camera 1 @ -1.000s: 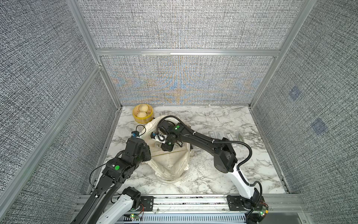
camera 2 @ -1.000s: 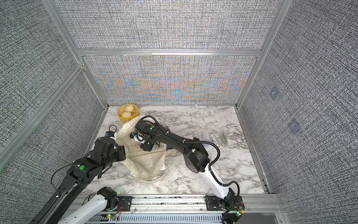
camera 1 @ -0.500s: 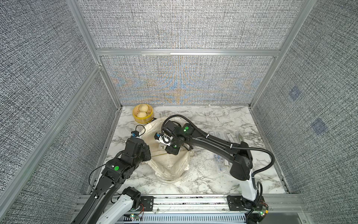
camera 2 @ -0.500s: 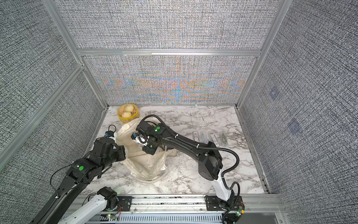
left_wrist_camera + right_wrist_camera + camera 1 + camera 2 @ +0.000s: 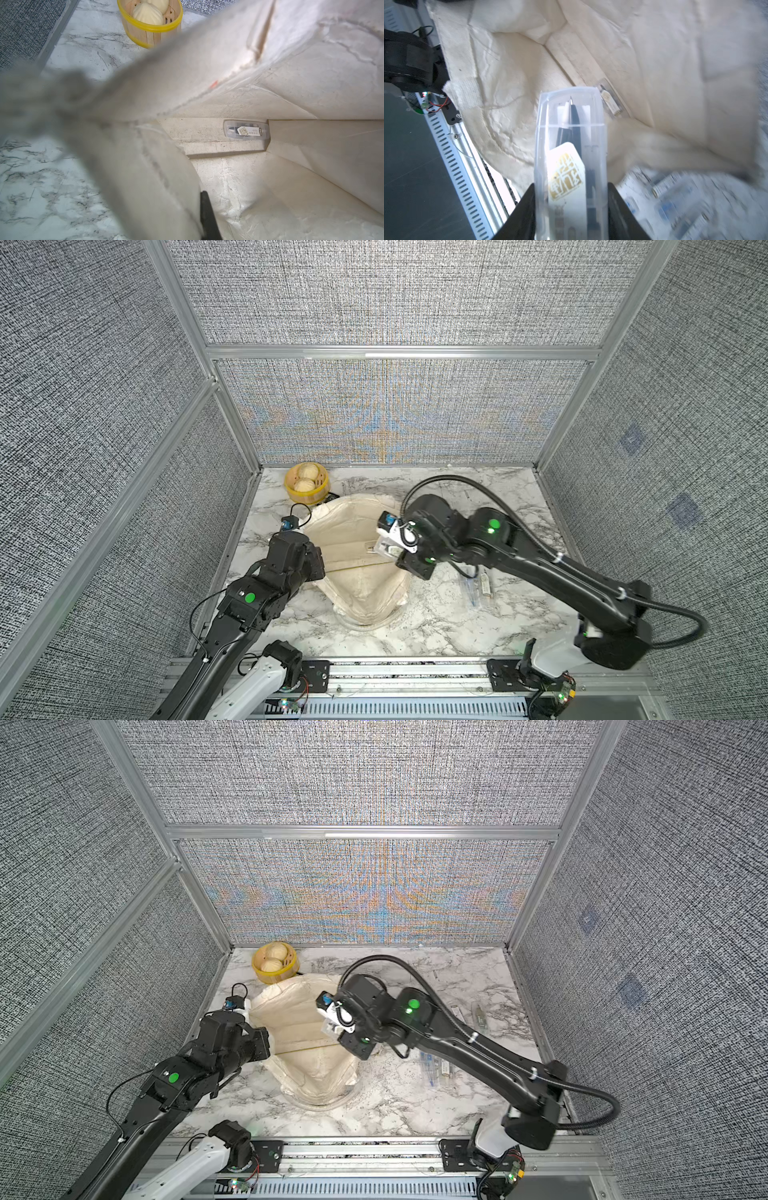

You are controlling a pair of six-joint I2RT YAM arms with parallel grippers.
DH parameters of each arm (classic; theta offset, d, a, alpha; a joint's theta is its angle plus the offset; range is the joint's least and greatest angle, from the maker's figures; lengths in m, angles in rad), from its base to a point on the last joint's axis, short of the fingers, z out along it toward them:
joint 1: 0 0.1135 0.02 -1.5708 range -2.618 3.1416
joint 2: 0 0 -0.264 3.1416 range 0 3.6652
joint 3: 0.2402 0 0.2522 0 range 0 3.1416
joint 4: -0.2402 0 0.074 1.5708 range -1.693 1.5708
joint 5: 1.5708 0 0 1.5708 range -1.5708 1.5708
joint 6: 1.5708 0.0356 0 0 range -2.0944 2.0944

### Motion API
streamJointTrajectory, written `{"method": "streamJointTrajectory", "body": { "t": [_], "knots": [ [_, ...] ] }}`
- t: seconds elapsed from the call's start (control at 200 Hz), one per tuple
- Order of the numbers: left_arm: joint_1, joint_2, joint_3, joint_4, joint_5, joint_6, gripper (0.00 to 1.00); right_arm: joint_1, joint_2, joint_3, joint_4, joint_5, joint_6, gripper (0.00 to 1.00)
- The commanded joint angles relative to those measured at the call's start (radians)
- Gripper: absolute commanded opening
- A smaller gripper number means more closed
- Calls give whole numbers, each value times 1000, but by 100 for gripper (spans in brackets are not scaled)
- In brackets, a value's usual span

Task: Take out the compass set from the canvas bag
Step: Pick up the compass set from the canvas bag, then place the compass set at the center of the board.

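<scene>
Two arms work over one canvas bag (image 5: 357, 539), a floppy cream tote that lies with its mouth gaping on the marble table (image 5: 436, 626), just in front of a single yellow-banded steamer basket (image 5: 305, 499) where two pale buns (image 5: 308, 470) show clearly. The left gripper (image 5: 319, 566) is clenched on the bag's near-left rim, with the cloth bunched and blurred against its one visible finger (image 5: 207, 216). The right gripper (image 5: 571, 203) clasps one compass set (image 5: 571, 128) by its end, above the bag's right-hand rim. It is a clear, round-cornered plastic case holding a dark, steel-tipped compass and a white card printed in gold. A second compass set (image 5: 246, 131), of the same look, lies flat on the bag's floor against a fold of the lining. At least two more clear cases (image 5: 476, 587) rest on the marble beside the right forearm, too blurred to count surely.
</scene>
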Motion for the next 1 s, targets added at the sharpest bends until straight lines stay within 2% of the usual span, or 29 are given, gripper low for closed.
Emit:
{"method": "streamJointTrajectory", "body": {
  "t": [0.0, 0.095, 0.165, 0.27, 0.32, 0.375, 0.52, 0.735, 0.875, 0.995],
  "knots": [
    [3, 2, 16, 56, 1, 37, 0, -18, -134, -86, -33, 136, 125, 45],
    [2, 12, 21, 54, 2, 53, 0, -81, -226, -162, -66, 172, 203, 45],
    [3, 18, 24, 56, 4, 63, 0, -166, -292, -250, -54, 189, 265, 45],
    [3, 18, 24, 65, 8, 79, 0, -413, -354, -405, -64, 217, 414, 45],
    [3, 14, 21, 70, 9, 85, 0, -523, -381, -498, -15, 149, 427, 45],
    [2, 10, 17, 73, 9, 91, 0, -596, -418, -600, 57, 110, 460, 45],
    [3, 0, 0, 80, 8, 100, 0, -716, -442, -818, 193, 0, 563, 45],
    [2, -16, -2, 76, 16, 107, 0, -881, -413, -1034, 346, -137, 610, 45],
    [2, -22, -3, 78, 20, 108, 0, -991, -371, -1119, 430, -217, 606, 45],
    [2, -25, -3, 76, 21, 108, 0, -1046, -325, -1115, 428, -236, 575, 45]
  ]
}}
